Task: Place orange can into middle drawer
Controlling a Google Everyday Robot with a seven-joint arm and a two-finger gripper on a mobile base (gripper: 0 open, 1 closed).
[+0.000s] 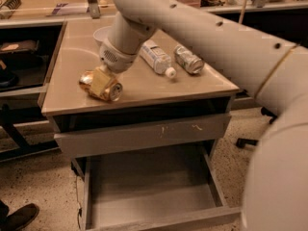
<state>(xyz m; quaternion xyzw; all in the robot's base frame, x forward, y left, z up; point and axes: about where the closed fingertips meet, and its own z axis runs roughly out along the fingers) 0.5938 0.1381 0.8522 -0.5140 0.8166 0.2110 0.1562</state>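
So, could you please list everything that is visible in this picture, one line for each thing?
orange can: one, orange-copper, held by the end effector over the front left of the table top
bottle: one, clear with a white cap, lying mid-table
green-silver can: one, lying right of the bottle
bowl: one, white, at the back of the table, partly behind the arm
table: one, beige top
scratched drawer front: one, grey, under the table top
middle drawer: one, grey, pulled open below
shoe: one, dark, on the floor at lower left
arm: one, white, reaching over the table
end effector: one, at the orange can
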